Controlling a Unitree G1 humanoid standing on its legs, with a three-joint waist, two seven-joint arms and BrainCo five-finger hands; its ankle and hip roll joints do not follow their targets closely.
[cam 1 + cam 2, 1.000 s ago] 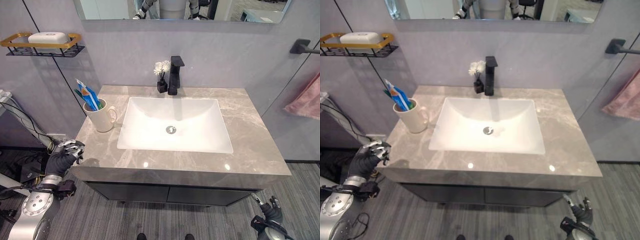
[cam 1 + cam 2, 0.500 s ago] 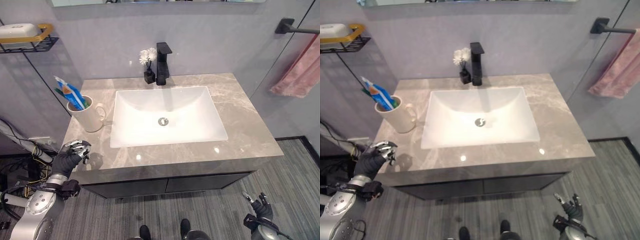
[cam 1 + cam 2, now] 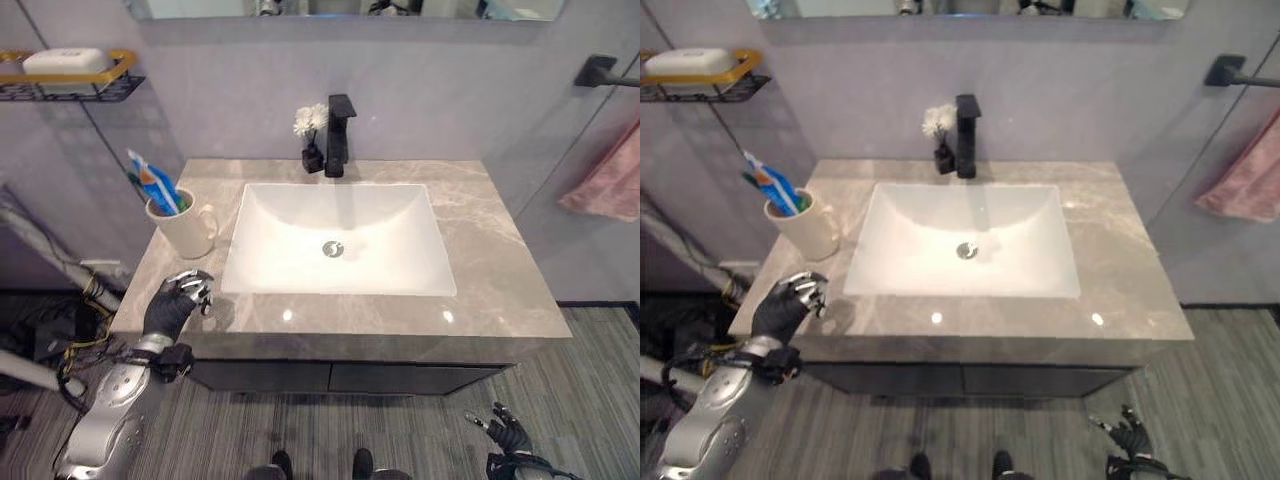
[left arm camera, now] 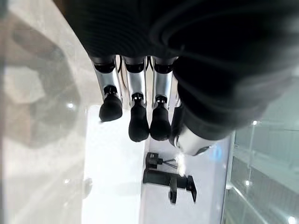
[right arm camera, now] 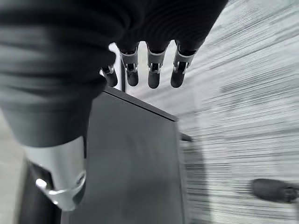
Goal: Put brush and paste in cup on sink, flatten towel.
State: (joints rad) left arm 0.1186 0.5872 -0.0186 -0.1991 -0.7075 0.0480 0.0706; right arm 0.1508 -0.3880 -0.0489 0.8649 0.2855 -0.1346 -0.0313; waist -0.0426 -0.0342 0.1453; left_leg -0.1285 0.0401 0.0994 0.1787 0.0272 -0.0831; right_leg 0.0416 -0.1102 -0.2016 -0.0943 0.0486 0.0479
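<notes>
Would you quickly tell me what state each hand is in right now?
Left hand: open, holding nothing, above the countertop's front left corner.
Right hand: open, empty, low by the floor.

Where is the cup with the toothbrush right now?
The cup stands on the counter's left side, beside the white basin, just beyond the left hand.

We see a grey veined marble countertop [image 3: 480,250] around a white rectangular basin [image 3: 340,240], with a matte black tap [image 3: 340,148]. Our cream ceramic mug [image 3: 187,228] holds a blue-and-orange tube [image 3: 157,185]. A pink towel [image 3: 610,185] hangs by the pale grey wall, and a gold-edged black wire shelf [image 3: 70,78] carries a white soap bar [image 3: 65,61].
</notes>
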